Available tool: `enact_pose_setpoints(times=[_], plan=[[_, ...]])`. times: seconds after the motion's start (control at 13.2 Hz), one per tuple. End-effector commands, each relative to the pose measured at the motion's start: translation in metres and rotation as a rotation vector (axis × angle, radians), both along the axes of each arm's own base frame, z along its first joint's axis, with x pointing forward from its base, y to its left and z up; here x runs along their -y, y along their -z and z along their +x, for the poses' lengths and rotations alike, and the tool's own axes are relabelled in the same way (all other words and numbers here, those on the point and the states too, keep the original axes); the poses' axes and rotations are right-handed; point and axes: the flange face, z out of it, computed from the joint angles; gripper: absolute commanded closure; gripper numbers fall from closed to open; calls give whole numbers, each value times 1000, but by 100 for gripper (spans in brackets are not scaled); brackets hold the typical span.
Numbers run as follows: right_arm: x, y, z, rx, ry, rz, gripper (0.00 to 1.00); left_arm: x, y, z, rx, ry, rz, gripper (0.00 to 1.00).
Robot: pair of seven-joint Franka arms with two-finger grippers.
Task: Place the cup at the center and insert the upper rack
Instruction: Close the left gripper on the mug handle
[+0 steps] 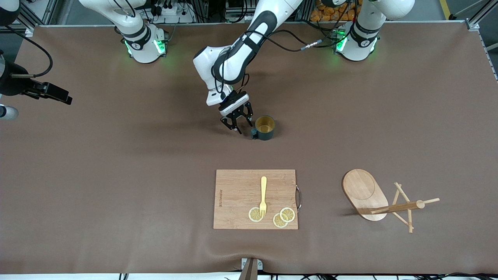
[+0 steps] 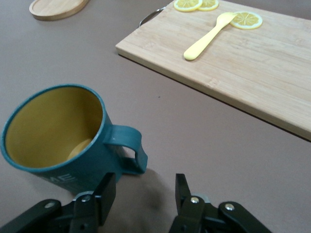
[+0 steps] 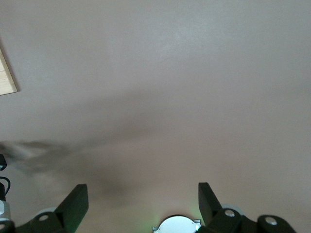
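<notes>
The cup (image 1: 265, 127), dark teal with a yellowish inside, stands upright on the table near its middle. Its loop handle (image 2: 130, 145) points toward my left gripper (image 1: 241, 125). That gripper (image 2: 145, 183) is open just beside the handle, and only bare table lies between its fingers. The cup (image 2: 53, 131) sits off to one finger's side, apart from it. The upper rack (image 1: 373, 200), a light wooden mug tree, stands upright on its base toward the left arm's end, nearer to the front camera than the cup. My right gripper (image 3: 143, 199) hangs open over bare table, holding nothing.
A wooden cutting board (image 1: 237, 194) lies nearer to the front camera than the cup. On it are a yellow fork (image 1: 263, 194) and three lemon slices (image 1: 287, 214). A metal handle (image 1: 298, 197) sticks out of the board's edge toward the rack.
</notes>
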Motion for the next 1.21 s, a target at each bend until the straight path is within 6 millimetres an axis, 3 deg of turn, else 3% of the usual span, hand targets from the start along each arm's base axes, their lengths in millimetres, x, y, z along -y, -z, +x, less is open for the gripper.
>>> enact_pose_setpoints(times=[0.0,0.38,0.68,0.98,1.14], plan=[[-8,-17,-6,23,4,6,0,3,12,-8,80,36,63,42],[-5,-19,-6,9,10,8,0,5,25,-17,118,46,73,42],[18,-26,-7,20,54,6,0,-1,38,-17,126,34,97,42],[21,-26,-7,20,107,0,0,1,40,-21,174,35,92,43],[18,-25,-6,22,118,-2,0,0,57,-29,208,49,110,43]])
